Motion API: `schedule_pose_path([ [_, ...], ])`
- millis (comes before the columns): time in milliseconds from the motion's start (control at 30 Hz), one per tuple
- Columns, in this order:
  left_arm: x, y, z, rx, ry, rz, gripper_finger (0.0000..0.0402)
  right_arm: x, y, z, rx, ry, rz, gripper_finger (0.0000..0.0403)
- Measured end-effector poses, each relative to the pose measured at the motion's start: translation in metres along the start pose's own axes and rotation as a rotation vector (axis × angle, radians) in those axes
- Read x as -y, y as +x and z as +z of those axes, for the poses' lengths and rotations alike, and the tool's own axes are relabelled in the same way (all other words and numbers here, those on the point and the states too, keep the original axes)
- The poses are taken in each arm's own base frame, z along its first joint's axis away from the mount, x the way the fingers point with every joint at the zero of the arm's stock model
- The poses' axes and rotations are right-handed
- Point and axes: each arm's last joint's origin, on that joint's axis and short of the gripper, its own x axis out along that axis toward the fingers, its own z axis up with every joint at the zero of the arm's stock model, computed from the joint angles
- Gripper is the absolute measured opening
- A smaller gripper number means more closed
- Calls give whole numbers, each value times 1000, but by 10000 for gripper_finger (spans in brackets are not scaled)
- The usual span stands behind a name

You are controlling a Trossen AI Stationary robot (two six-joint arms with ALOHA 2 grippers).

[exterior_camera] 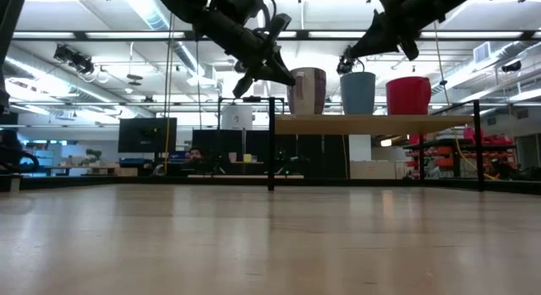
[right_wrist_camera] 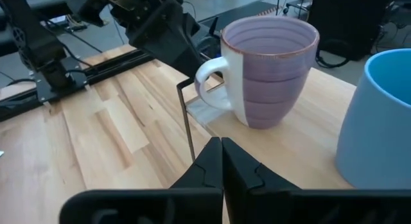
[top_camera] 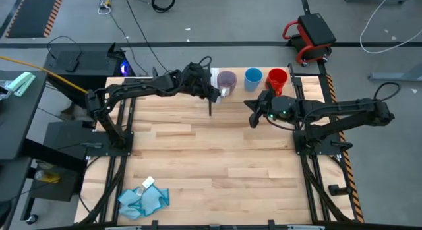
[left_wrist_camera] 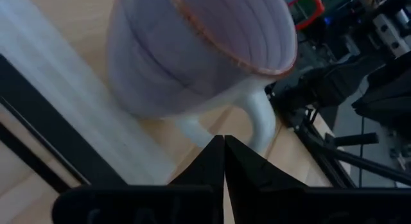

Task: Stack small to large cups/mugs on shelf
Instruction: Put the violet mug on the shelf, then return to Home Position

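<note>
High view: three cups on shelf (top_camera: pixel 310 91), none nested; left gripper (top_camera: pixel 214 93), closed and empty, by purple mug (top_camera: pixel 227 80) at its 7 o'clock; right gripper (top_camera: pixel 254 118) closed, empty; next, reopen and grasp purple mug

The three mugs (top_camera: pixel 253 77) crowd the shelf (top_camera: pixel 310 85) at the frame's top centre. The table (top_camera: pixel 211 164) below lies open, except a blue cloth (top_camera: pixel 143 198) at lower left.

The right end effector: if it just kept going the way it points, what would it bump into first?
Probably the purple mug on the shelf, straight ahead of the shut right end effector; the blue cup sits off to one side.
</note>
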Motion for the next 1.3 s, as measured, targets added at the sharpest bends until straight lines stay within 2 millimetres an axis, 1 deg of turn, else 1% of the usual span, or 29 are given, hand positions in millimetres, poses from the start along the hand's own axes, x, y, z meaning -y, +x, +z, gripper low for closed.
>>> schedule_pose_path([
  [133,4,0,1,17,3,-20,20,1,0,0,0,1,-4,1],
  [433,11,2,-6,-5,12,-43,14,1,0,0,-1,1,-4,0],
  [567,12,2,-6,-5,9,-44,19,1,0,0,-1,6,-4,0],
  [700,10,7,-7,-6,-8,-43,19,1,0,0,-1,8,-4,0],
  [900,3,21,-12,-35,-16,-29,19,1,0,0,-4,16,-5,0],
  [1033,3,20,-9,-14,-13,-43,25,1,0,0,-6,27,-6,0],
  [1167,2,14,-3,10,-14,-48,28,1,0,-1,-12,29,-8,0],
  [1300,0,14,-3,-13,-20,-59,26,1,0,-1,-14,28,-9,0],
])
